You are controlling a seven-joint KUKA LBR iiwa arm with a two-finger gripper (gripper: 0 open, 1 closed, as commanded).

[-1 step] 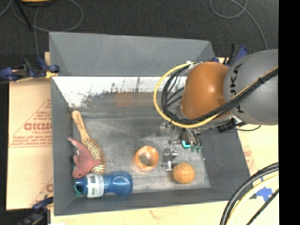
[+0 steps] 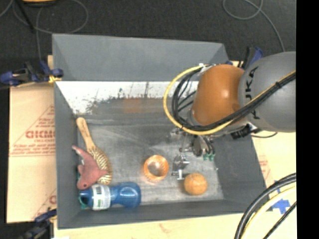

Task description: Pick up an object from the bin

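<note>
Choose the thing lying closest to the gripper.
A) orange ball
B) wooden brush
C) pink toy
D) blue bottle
A: the orange ball sits right beside the gripper, while the other three lie along the left side of the bin.

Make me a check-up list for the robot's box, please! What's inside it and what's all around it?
Surface: grey metal bin, with scuffs and marks on its back wall.
Job's things: orange cup and orange ball near the front, the two things closest to the pincer.
Clutter: wooden brush on the left, with a pink toy lying over it; blue bottle on its side at the front left.
Grippers: pincer hangs between the cup and the ball.
Cables: yellow and black cables loop around the arm's orange cover.
Surroundings: dark floor with thin wires lying on it.
</note>
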